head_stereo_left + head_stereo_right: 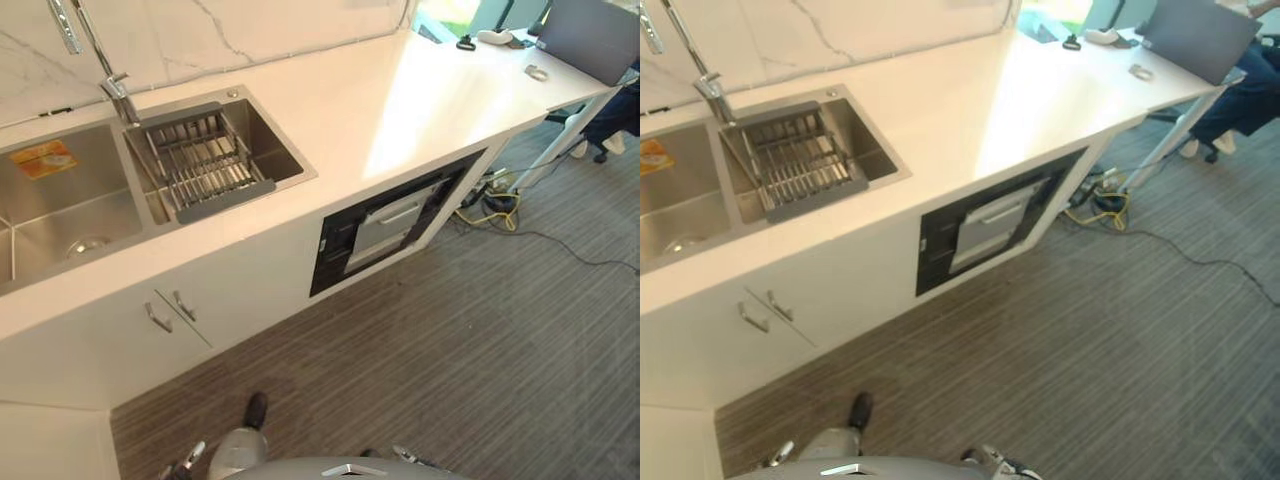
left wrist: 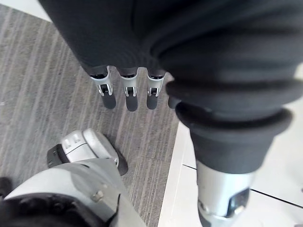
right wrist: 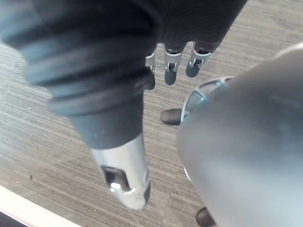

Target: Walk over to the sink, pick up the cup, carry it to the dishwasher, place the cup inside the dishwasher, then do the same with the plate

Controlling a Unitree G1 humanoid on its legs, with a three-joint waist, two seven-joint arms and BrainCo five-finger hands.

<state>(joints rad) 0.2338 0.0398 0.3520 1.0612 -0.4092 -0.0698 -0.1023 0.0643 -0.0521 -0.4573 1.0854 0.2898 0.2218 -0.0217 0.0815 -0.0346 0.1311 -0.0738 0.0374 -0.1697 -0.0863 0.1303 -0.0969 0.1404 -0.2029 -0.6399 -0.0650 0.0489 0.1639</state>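
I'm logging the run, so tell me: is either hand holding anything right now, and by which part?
Nothing is held. The left hand and right hand both hang over the floor with fingers straight and nothing between them.

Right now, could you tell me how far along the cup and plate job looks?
Both hands hang open over the floor, holding nothing: left hand, right hand. The sink and its rack hold no cup or plate I can make out, and the dishwasher hides its inside. So either both are already loaded or they wait elsewhere.
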